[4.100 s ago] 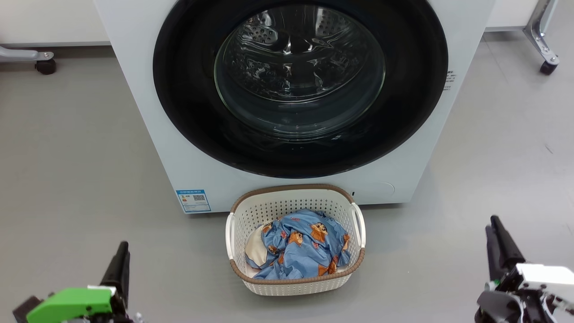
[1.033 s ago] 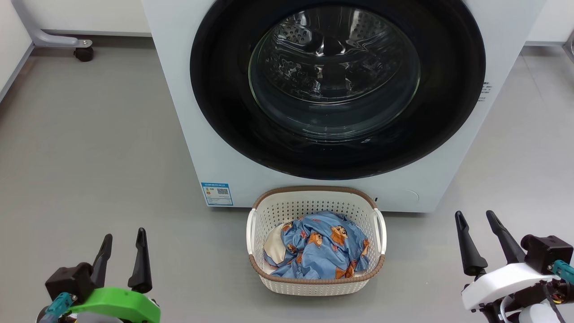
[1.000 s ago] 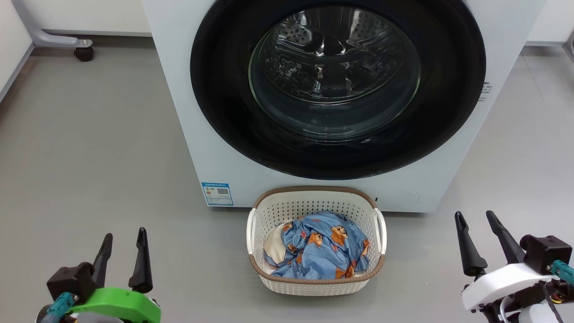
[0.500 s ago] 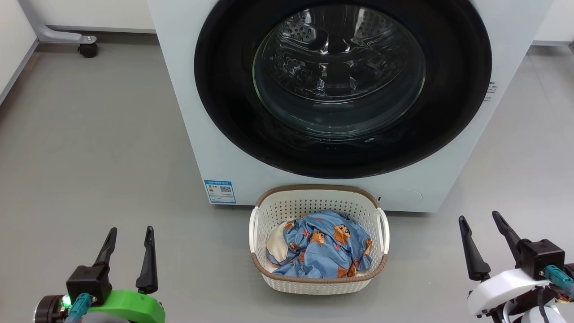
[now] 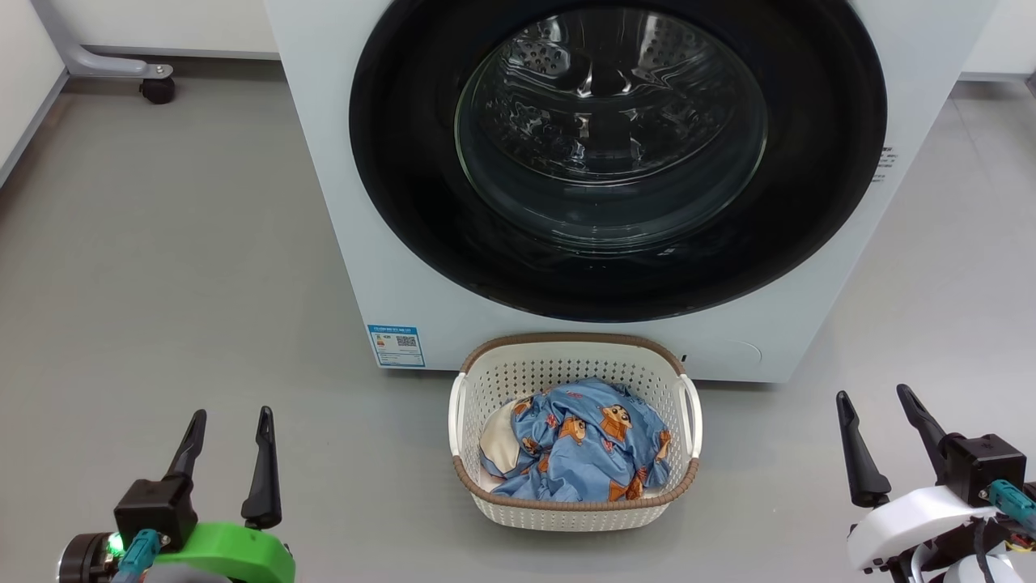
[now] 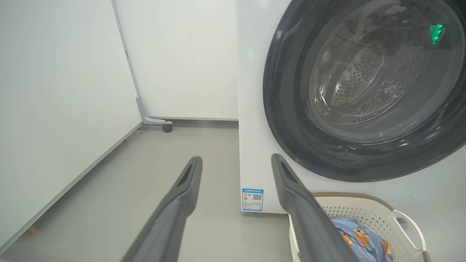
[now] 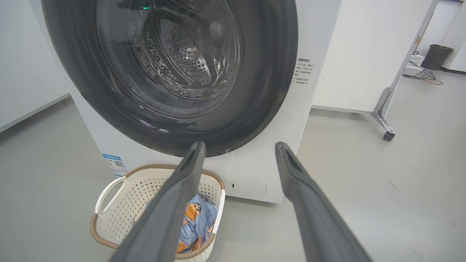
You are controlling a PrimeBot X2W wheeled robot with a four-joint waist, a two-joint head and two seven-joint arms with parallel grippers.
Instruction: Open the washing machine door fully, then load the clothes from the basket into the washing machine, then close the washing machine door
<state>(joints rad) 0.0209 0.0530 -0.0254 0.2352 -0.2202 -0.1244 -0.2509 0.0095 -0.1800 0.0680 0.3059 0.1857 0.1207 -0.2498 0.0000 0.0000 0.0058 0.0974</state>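
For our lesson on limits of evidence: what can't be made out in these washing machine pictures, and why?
1. Head view: the top of the washing machine door is cut off by the upper edge.
2. Head view: the blue label sticker has print too small to read.
3. Head view: the clothes lie heaped in the basket, hiding how many there are.

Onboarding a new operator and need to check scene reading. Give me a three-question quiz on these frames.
1. Fill in: the left gripper and the right gripper both stand ___, holding nothing.
2. True or false: the door of the washing machine is shut.
3. The clothes lie: A inside the washing machine, B in the basket, C in the right gripper.
Key: 1 open; 2 true; 3 B.
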